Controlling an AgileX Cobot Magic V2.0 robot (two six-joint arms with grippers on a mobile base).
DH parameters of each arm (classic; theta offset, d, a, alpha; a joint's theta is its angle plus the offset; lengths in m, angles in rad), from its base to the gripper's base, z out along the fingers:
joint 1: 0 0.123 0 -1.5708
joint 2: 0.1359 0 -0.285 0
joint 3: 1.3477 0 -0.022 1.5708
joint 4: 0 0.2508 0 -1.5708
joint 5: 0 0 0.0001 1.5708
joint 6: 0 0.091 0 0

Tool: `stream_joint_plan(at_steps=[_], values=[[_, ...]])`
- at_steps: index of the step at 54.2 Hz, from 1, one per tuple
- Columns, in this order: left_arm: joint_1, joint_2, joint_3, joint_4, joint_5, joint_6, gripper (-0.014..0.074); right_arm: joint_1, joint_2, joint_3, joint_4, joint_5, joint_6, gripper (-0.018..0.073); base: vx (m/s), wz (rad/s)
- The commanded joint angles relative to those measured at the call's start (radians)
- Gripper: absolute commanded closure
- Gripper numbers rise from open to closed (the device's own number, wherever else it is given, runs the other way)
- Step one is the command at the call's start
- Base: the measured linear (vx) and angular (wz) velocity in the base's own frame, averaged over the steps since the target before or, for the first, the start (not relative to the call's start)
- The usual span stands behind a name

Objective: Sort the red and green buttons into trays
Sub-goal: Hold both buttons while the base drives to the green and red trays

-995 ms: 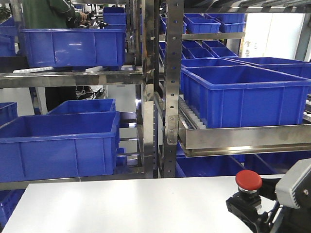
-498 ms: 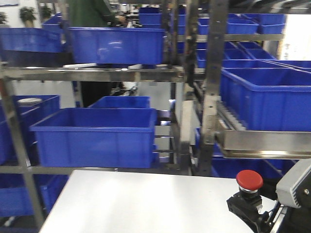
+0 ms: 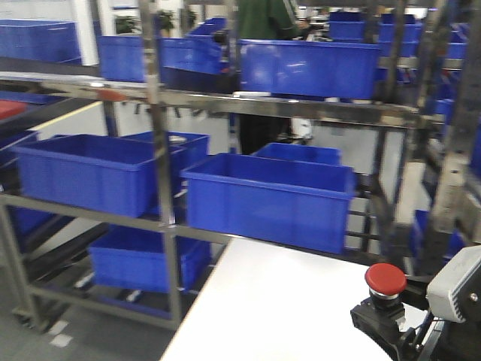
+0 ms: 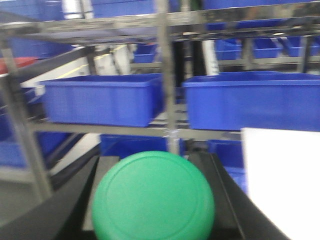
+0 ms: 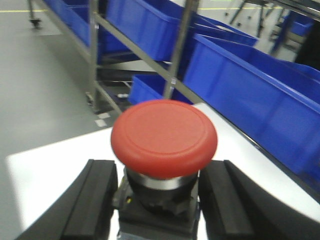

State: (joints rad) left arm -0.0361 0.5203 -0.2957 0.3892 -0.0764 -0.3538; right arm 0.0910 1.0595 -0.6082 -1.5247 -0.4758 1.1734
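Observation:
My right gripper [image 3: 385, 320] is shut on the red button [image 3: 385, 278] and holds it upright at the lower right of the front view, over the white table [image 3: 285, 301]. In the right wrist view the red mushroom cap [image 5: 164, 132] stands above the dark block body, with the black fingers [image 5: 95, 200] pressed on both sides. My left gripper [image 4: 152, 200] is shut on the green button [image 4: 152, 197], whose round cap fills the space between the black fingers [image 4: 227, 195]. The left gripper does not show in the front view. Neither tray is clearly in view.
Steel racks [image 3: 161, 150] with deep blue crates [image 3: 267, 199] stand beyond the table's far and left edges. A person in green [image 3: 263, 19] stands behind them. A red thing [image 3: 6, 109] shows at the far left on a shelf. Grey floor [image 3: 90, 335] lies at the left.
The whole view has swung to the left: racks and crates slid right across the frame, and the table's left edge and floor came into view. The right gripper and red button kept their place.

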Motion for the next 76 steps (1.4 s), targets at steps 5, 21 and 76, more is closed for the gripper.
stream_joint_plan(at_steps=[5,21,76], values=[[-0.004,0.003,-0.028,-0.011,-0.083,-0.008,0.0599,-0.002,-0.019,-0.029,0.034,-0.017,0.001,0.0567,-0.16,0.63],[-0.004,0.003,-0.028,-0.011,-0.083,-0.008,0.0599,-0.002,-0.019,-0.029,0.034,-0.017,0.001,0.0567,-0.16,0.62],[-0.004,0.002,-0.028,-0.011,-0.083,-0.008,0.0599,-0.002,-0.019,-0.029,0.034,-0.022,0.001,0.0567,0.04,0.72]])
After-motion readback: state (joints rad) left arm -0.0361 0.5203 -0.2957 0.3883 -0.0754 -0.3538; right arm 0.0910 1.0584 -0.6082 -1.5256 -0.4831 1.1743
